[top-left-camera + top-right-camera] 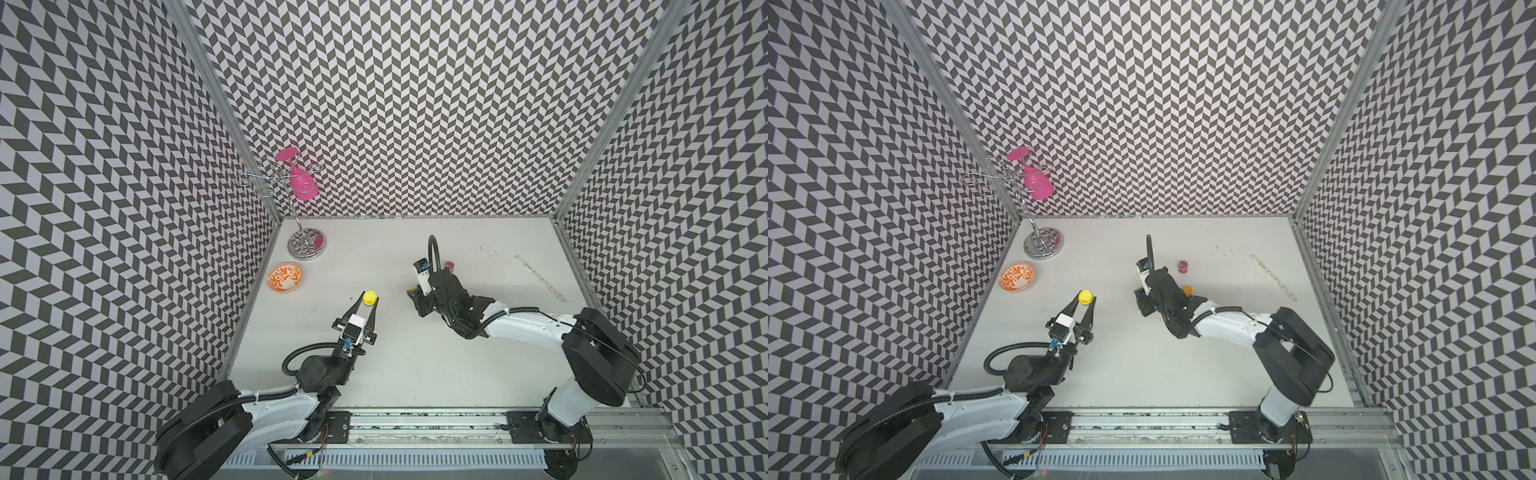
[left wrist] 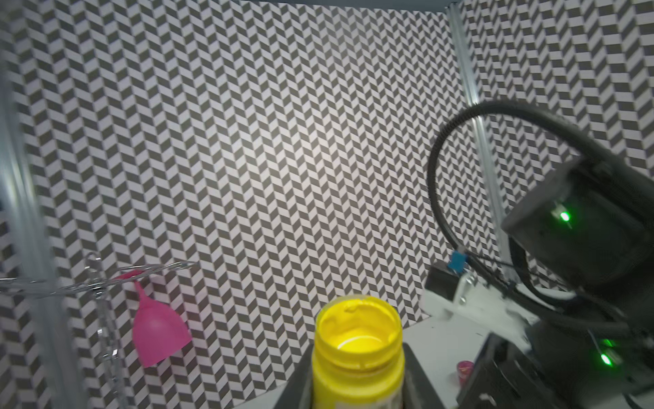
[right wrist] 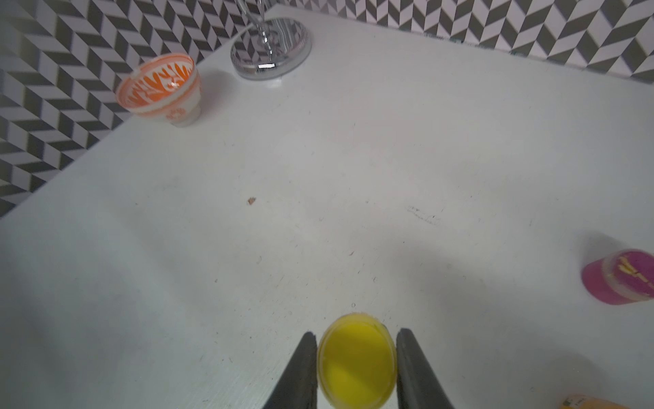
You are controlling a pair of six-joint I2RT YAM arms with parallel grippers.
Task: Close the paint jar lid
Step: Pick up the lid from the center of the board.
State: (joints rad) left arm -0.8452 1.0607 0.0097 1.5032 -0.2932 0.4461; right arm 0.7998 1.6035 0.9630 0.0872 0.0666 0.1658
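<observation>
Yellow lid (image 3: 356,364) in right pincer (image 3: 356,333) shows only in wrist view.

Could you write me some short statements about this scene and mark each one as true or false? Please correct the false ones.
1. The left gripper is shut on the jar. True.
2. The jar has its lid on. False: its mouth is open, and the lid is between the fingers of the right gripper.
3. The bowl sits near the foot of the rack. True.
4. The glass stands upright beside the bowl. False: it hangs upside down from the rack.
</observation>
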